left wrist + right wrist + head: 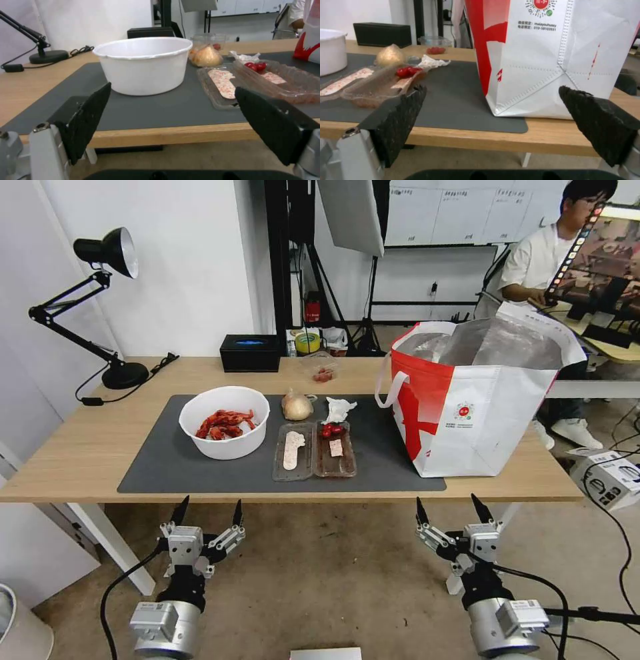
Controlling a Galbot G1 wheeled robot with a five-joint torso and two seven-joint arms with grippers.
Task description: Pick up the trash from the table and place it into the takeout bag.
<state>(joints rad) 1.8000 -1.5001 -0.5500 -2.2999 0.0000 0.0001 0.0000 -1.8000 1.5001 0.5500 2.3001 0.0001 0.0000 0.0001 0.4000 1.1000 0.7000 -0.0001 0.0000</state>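
Note:
On the dark mat of the table [80, 447] stands a white bowl [225, 421] [145, 65] of red crayfish shells. To its right lies an open clear hinged tray [313, 450] [263, 82] [373, 82] with food scraps. Behind the tray sit a beige onion-like lump [297, 405] [206, 57] [389, 56] and a crumpled white tissue [339, 409] [431, 62]. The white and red takeout bag [477, 400] [546, 57] stands open at the mat's right end. My left gripper [208, 513] [173, 120] and right gripper [453, 511] [491, 125] hang open and empty in front of the table's front edge.
A black desk lamp [107, 307] stands at the table's back left. A black box [251, 353] and a small clear container with reddish bits [323, 368] sit along the back edge. A person sits at a desk beyond the bag. Cables and a carton [610, 480] lie on the floor right.

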